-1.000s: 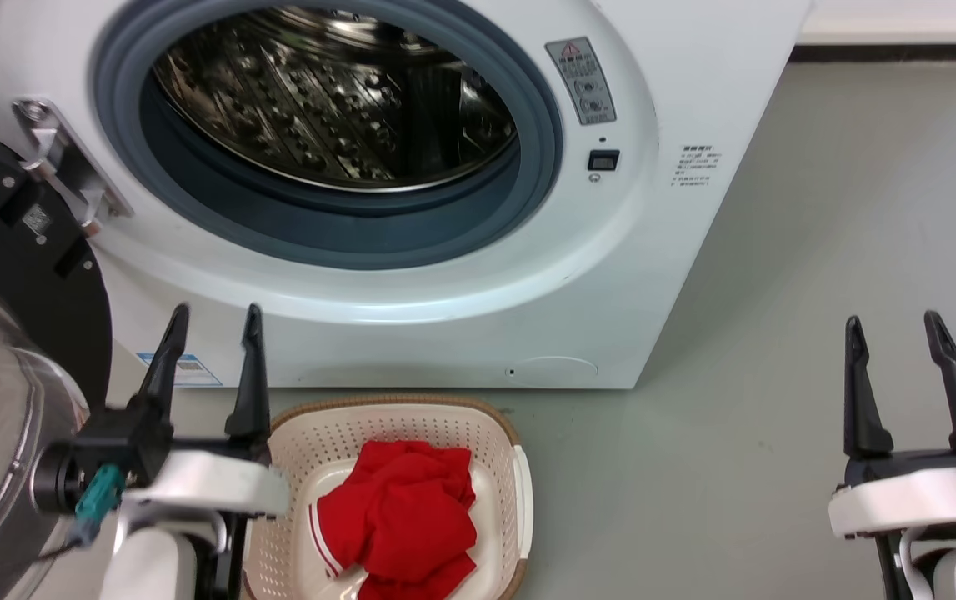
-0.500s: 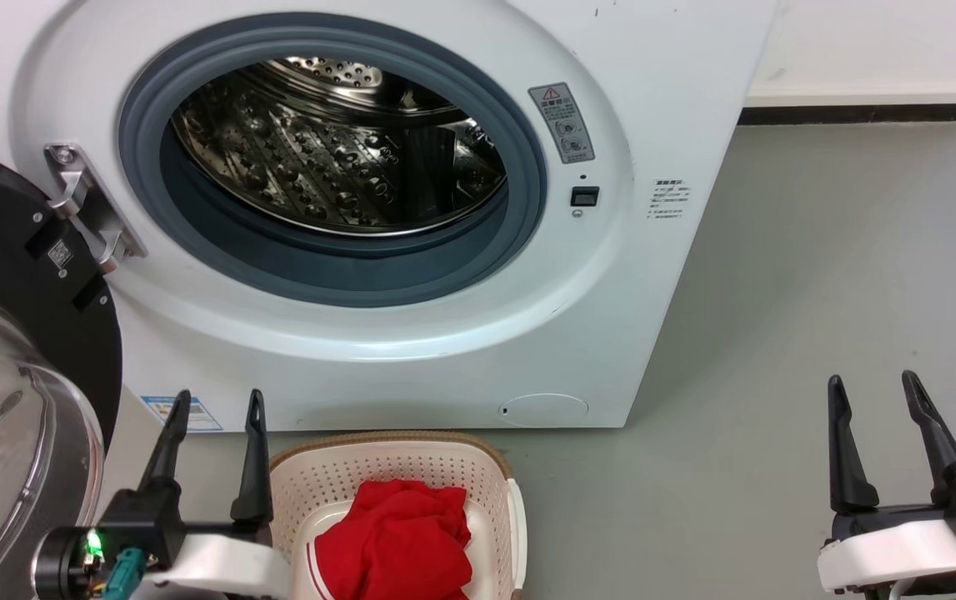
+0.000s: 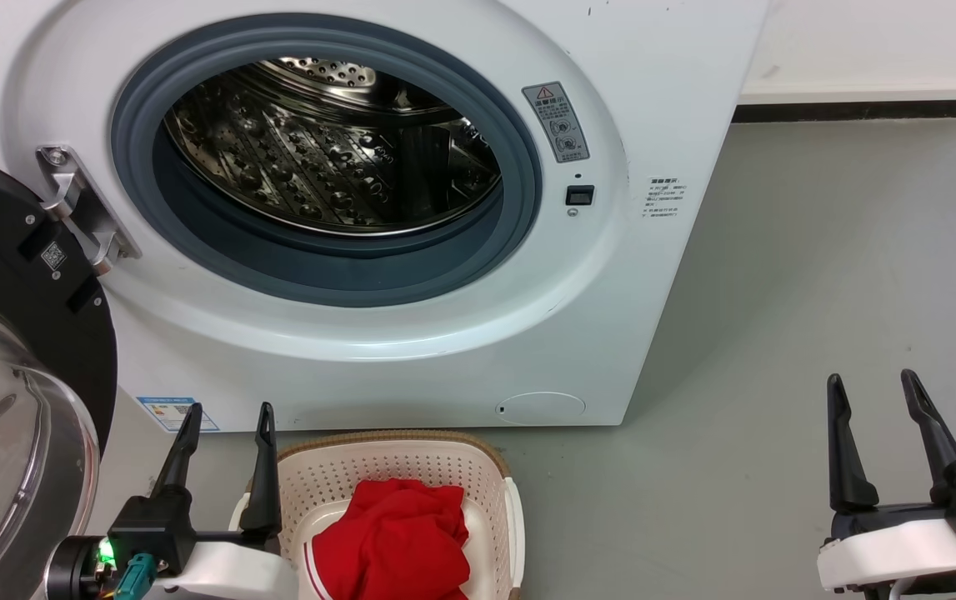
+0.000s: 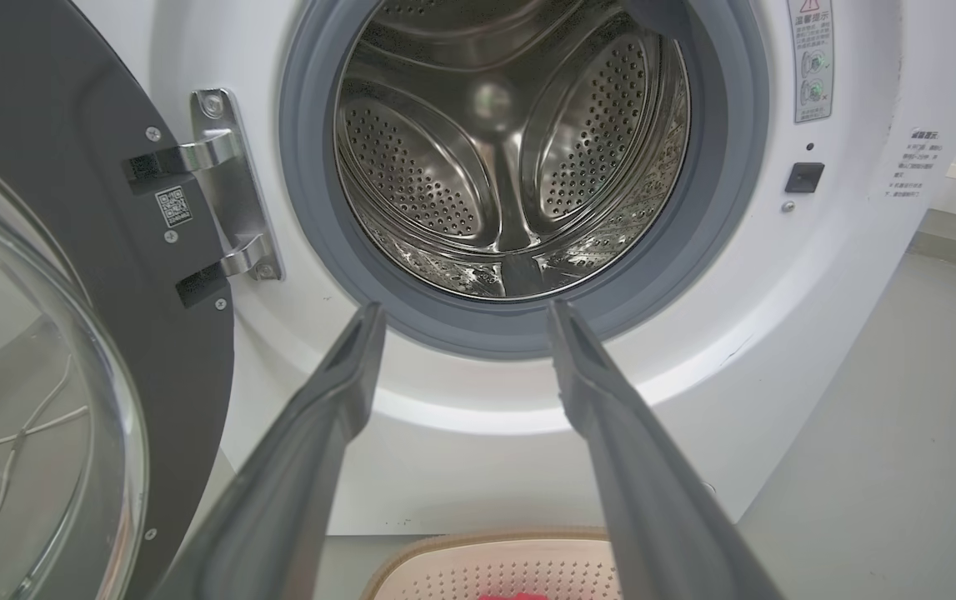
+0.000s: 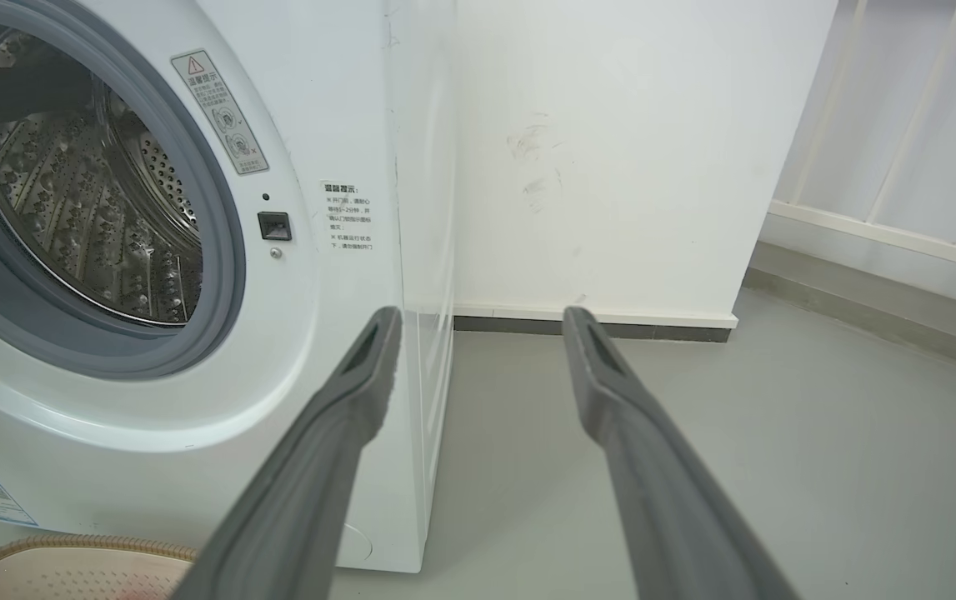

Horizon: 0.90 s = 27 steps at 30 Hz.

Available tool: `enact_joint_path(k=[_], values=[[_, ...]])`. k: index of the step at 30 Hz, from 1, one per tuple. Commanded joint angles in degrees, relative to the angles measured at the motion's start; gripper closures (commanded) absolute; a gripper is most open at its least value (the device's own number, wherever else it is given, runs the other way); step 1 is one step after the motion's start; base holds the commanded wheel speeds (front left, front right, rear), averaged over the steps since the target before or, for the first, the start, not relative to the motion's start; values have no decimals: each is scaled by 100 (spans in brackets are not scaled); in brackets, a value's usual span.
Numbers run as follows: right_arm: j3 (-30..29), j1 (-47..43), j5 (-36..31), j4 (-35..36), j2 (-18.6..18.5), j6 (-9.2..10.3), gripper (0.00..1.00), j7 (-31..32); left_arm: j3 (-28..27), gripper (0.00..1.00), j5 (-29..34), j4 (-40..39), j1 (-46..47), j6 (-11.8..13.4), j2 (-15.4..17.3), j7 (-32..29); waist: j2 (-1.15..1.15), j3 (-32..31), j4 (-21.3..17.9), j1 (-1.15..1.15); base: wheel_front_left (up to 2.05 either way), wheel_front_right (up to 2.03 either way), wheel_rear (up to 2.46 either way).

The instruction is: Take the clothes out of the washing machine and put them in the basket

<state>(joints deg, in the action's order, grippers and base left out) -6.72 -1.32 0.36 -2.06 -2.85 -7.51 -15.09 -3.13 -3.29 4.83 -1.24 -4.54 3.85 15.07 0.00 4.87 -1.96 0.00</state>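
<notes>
Overhead, clothes [image 3: 394,542] lie in the basket [image 3: 398,465]; right wrist view: railing [image 5: 903,133].

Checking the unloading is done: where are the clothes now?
In the head view the red clothes lie bunched in the basket on the floor before the washing machine, right of the left gripper.

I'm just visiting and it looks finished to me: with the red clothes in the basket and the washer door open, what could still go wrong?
The left gripper hangs open between the black-rimmed domed glass door and the cream perforated plastic basket; a careless swing might knock either. The bright red fabric clothes sit heaped, so a nudge could spill them.
</notes>
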Motion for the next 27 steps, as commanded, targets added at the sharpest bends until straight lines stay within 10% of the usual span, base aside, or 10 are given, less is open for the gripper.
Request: enact_joint_path(k=[1, 5, 6, 27], values=[[-11, 42, -40, 18, -6, 4, 0, -11, -16, 0, 8, 16, 22, -24, -8, 15, 0, 1, 4, 0, 0, 0, 0], [-31, 39, -51, 16, -6, 4, 0, -11, -54, 0, -33, -11, 58, -19, -28, 15, 0, -10, 13, 0, 0, 0, 0], [-32, 39, -50, 16, -6, 4, 100, -11, -75, 100, -60, -36, 69, -24, -33, 15, 0, -10, 14, 0, 0, 0, 0], [-7, 150, 1947, -393, 17, 0, 100, 470, -141, 100, -1941, 343, 137, -63, -71, -502, 0, -69, 37, 0, 0, 0, 0]])
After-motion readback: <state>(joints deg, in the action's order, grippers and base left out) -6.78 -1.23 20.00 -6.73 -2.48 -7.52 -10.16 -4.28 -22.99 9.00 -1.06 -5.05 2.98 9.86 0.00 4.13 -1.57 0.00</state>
